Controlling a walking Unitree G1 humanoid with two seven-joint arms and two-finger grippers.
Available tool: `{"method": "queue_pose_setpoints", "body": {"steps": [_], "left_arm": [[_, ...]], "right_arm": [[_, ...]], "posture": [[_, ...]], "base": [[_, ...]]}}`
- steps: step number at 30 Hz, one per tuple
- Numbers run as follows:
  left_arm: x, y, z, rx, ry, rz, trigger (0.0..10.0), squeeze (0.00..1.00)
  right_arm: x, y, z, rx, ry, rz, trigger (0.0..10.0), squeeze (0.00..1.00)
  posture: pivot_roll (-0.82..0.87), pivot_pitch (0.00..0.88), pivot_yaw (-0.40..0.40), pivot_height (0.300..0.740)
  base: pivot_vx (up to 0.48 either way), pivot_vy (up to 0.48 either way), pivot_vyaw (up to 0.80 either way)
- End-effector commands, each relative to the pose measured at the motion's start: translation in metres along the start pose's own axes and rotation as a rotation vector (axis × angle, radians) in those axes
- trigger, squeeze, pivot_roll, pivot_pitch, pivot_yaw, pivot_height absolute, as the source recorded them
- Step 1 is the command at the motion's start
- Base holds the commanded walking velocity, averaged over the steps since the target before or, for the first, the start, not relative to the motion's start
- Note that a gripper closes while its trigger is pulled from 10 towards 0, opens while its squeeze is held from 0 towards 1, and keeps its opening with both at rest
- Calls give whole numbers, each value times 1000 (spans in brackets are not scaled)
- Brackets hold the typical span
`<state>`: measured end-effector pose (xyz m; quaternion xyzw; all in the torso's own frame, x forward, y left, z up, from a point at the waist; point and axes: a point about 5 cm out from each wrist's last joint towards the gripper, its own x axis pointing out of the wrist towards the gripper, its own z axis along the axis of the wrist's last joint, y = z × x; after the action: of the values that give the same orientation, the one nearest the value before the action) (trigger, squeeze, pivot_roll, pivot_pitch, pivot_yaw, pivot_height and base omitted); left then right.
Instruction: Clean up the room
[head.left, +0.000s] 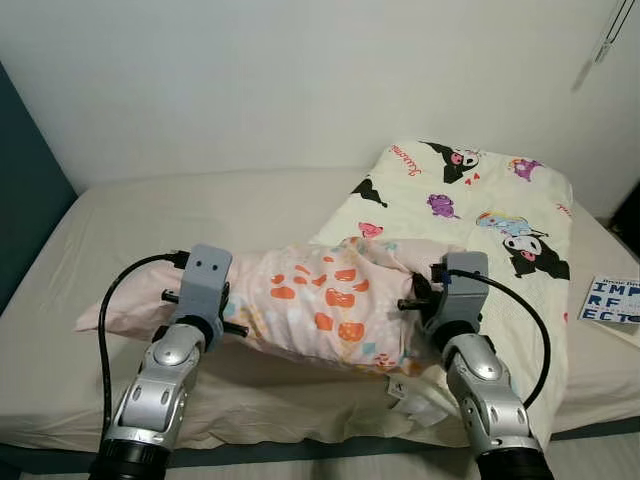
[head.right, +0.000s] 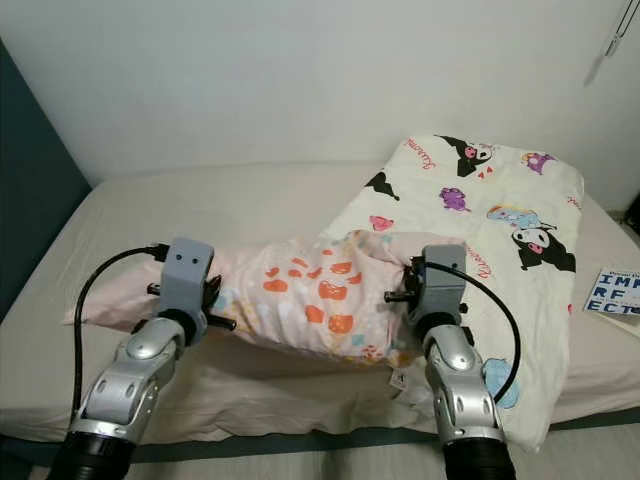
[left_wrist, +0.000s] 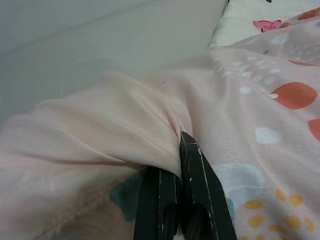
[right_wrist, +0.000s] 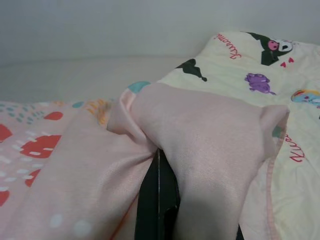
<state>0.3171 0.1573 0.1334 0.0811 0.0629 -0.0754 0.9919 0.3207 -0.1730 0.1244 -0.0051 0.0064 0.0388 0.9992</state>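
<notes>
Could slip free of either thin pinch if pulled unevenly; could also drag the cartoon-print blanket beneath. Pink pillow: soft, crumpled, orange-spotted, across the bed; left gripper and right gripper both clamped on its ends.

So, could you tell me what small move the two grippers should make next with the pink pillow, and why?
Probably lift together. The left gripper and right gripper are each shut on the pink pillow's fabric at opposite ends, and it lies half across the cartoon-print blanket on the bed.
</notes>
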Motion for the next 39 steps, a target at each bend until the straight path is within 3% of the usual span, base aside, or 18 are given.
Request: {"method": "queue_pose_setpoints", "body": {"steps": [1,9,16,39], "left_arm": [[-2,-4,2,10,-18,-13,10000,0],[-5,-8,6,-23,-59,-27,10000,0],[-5,-10,6,-37,-60,-32,10000,0],[-7,-8,1,-28,-39,-13,10000,0]], "right_arm": [[1,8,1,-8,-2,38,10000,0],[0,16,1,-7,2,60,10000,0],[-1,17,-1,-7,9,66,10000,0],[-1,15,0,-11,10,71,10000,0]], "posture": [[-17,182,6,740],[-12,254,6,740],[-16,245,4,740],[-27,229,-12,740]], "base": [[0,0,0],[60,0,0],[476,0,0],[0,0,0]]}}
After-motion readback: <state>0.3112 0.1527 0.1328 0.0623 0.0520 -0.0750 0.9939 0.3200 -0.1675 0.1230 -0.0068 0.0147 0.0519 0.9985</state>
